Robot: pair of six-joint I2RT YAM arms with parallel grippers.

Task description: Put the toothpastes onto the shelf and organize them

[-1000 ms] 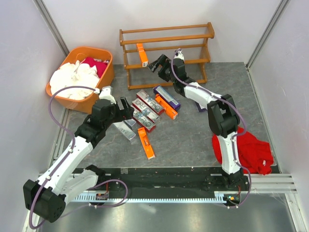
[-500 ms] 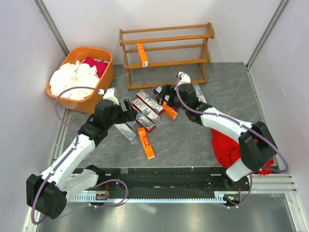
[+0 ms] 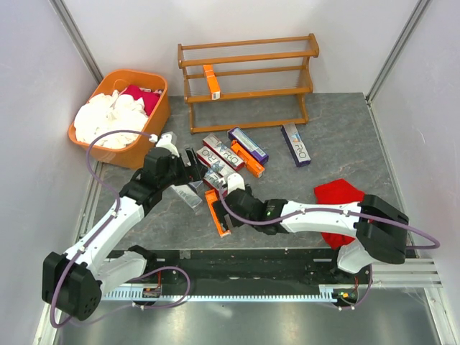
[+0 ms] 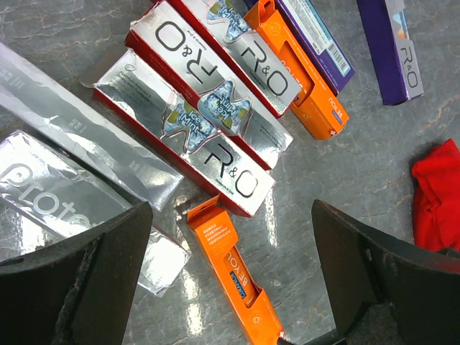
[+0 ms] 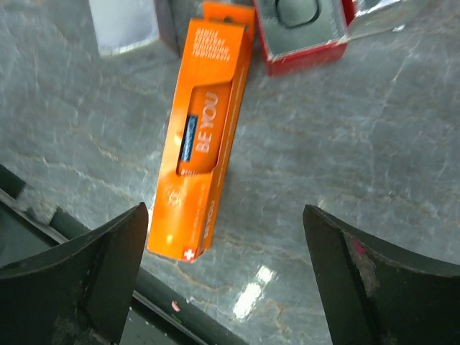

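Several toothpaste cartons lie in a cluster on the grey table: red-and-silver ones (image 3: 219, 154), silver-grey ones (image 3: 187, 194), two orange ones (image 3: 248, 159) and a purple one (image 3: 248, 144). Another purple carton (image 3: 296, 144) lies apart to the right. One orange carton (image 3: 210, 81) stands on the wooden shelf (image 3: 248, 92). My left gripper (image 3: 195, 167) hovers open over the cluster; in the left wrist view it (image 4: 230, 287) frames a near orange carton (image 4: 230, 280). My right gripper (image 3: 231, 203) is open and empty just above that same orange carton (image 3: 218, 215), (image 5: 205, 144).
An orange plastic tub (image 3: 151, 133) with white and red cloths stands at the back left. A red cloth (image 3: 341, 198) lies at the right, partly under my right arm. The table's near edge with a black rail (image 5: 43, 223) is close to the orange carton.
My right arm has swung from the shelf down to the near orange carton. The purple carton at the right has come into view. My left gripper has shifted slightly towards the cluster.
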